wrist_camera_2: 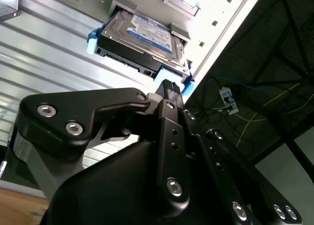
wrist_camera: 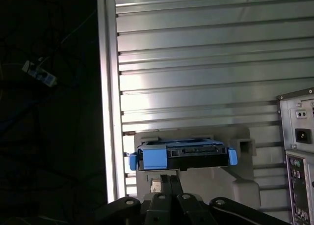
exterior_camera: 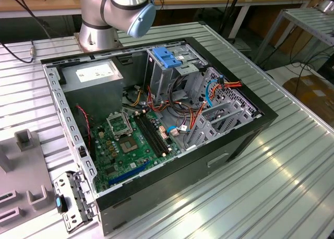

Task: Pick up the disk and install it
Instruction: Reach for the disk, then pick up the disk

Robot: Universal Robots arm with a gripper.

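The disk is a hard drive with a black-silver body and blue plastic rails. It rests in a pale grey holder on the ribbed metal table. In the second wrist view the disk shows its white label with a blue band. My gripper hangs well above the disk, apart from it, its black fingers close together with nothing between them. The second wrist view puts the gripper in line with the disk's blue rail corner.
The open computer case lies on the table with its motherboard exposed, a blue-topped drive cage and a grey power supply. The arm's base stands behind it. The table edge runs beside the holder.
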